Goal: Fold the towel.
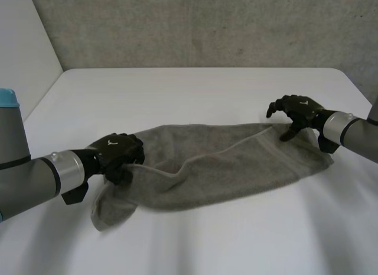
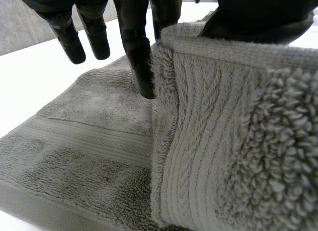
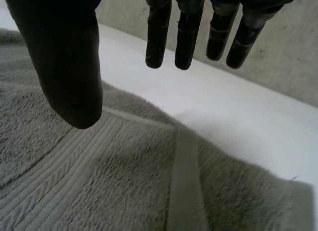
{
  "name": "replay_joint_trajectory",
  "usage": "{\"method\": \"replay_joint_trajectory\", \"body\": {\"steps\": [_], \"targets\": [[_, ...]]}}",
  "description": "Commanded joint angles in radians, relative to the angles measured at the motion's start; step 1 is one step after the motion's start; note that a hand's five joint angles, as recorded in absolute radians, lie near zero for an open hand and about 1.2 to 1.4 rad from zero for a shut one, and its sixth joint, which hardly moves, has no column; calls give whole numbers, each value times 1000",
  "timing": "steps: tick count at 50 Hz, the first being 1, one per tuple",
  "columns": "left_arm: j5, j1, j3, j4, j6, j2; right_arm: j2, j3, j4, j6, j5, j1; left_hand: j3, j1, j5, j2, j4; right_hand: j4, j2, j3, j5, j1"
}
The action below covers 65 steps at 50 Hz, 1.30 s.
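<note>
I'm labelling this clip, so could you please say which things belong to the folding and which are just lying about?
Job: towel, left hand gripping one end, right hand open at the other end.
Not the job: table, wall behind.

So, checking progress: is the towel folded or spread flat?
Partly folded: one layer of the towel overlaps another, and the left hand pinches a lifted end.

A smooth white table point(image 1: 195, 91) spreads across the foreground, its far corners rounded. Behind it stands a rough grey concrete wall point(image 1: 207, 26), and a plain white panel point(image 1: 23, 50) adjoins it at the left.
</note>
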Motion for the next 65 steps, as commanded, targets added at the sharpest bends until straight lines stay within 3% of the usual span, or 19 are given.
{"method": "replay_joint_trajectory", "body": {"steps": [1,14,42,47,49,50,52,55,60,65], "targets": [[3,-1,-6,0,0,7,49,-48,25,1,3,8,-49,38,-22,-13,-55,-71,27,-52,11,19],[4,-8,-9,2,0,2,151,-189,35,0,63,19,-49,38,-22,-13,-55,-71,91,-52,76,83],[9,-11,-26,6,0,2,232,-280,57,0,75,19,-49,38,-22,-13,-55,-71,218,-52,202,210],[9,-11,-27,6,0,4,235,-279,57,0,74,19,-49,38,-22,-13,-55,-71,344,-52,328,336],[9,-11,-29,6,0,4,232,-269,57,-2,74,19,-49,38,-22,-13,-55,-71,566,-52,550,558],[9,-11,-29,6,0,4,232,-269,57,-2,74,19,-49,38,-22,-13,-55,-71,567,-52,551,559],[9,-11,-29,6,0,4,194,-224,40,-13,60,20,-49,38,-22,-13,-55,-71,843,-52,828,835],[9,-10,-27,6,0,7,138,-171,17,-13,55,20,-49,38,-22,-13,-55,-71,845,-52,829,837],[9,-10,-29,6,0,24,-116,65,-242,22,55,28,-49,38,-22,-13,-55,-71,845,-52,829,837],[9,-10,-27,6,-2,33,-199,102,-270,96,42,34,-49,38,-22,-13,-55,-71,845,-52,829,837]]}}
